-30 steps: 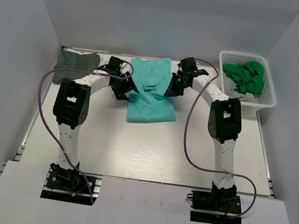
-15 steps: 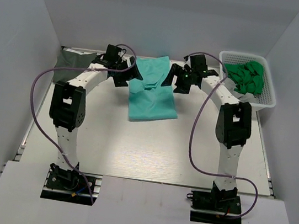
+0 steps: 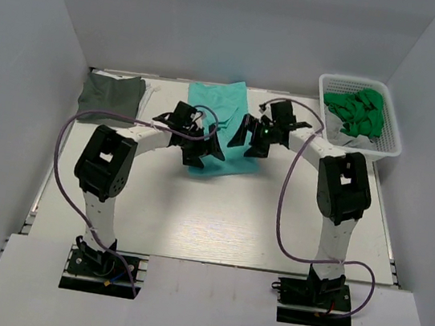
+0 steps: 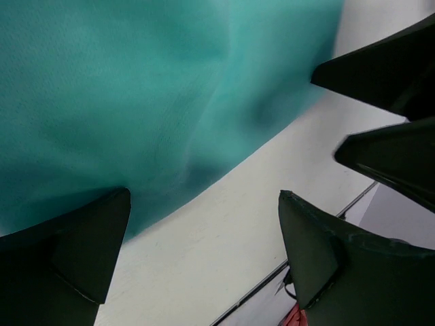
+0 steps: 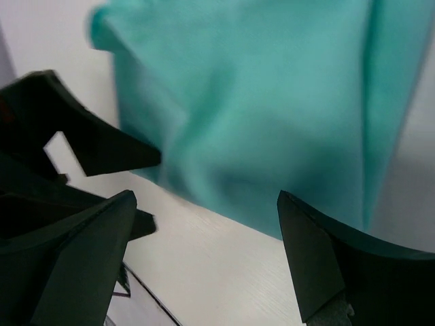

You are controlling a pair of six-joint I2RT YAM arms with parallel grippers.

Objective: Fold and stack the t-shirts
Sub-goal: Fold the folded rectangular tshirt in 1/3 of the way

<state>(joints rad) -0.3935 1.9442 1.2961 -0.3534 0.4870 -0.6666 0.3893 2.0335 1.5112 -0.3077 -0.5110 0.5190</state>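
The teal t-shirt (image 3: 218, 103) lies folded at the back middle of the table (image 3: 219, 212), and its near edge shows as teal cloth (image 4: 136, 95) in the left wrist view. My left gripper (image 3: 206, 150) hangs open over the shirt's near left corner, with nothing between its fingers (image 4: 75, 251). Facing it, my right gripper (image 3: 244, 138) stands open over the near right edge of the same cloth (image 5: 272, 102), also holding nothing. Each wrist view shows the other gripper's fingers close by. A dark grey-olive t-shirt (image 3: 112, 95) lies folded at the back left.
A white basket (image 3: 391, 139) at the back right holds crumpled green cloth (image 3: 358, 111). Grey walls close in the table on the left, back and right. Purple cables loop from both arms.
Both grippers have opened and let go of the teal shirt. They swung to its back corners, then came forward over its near edge. The shirt now lies flatter.
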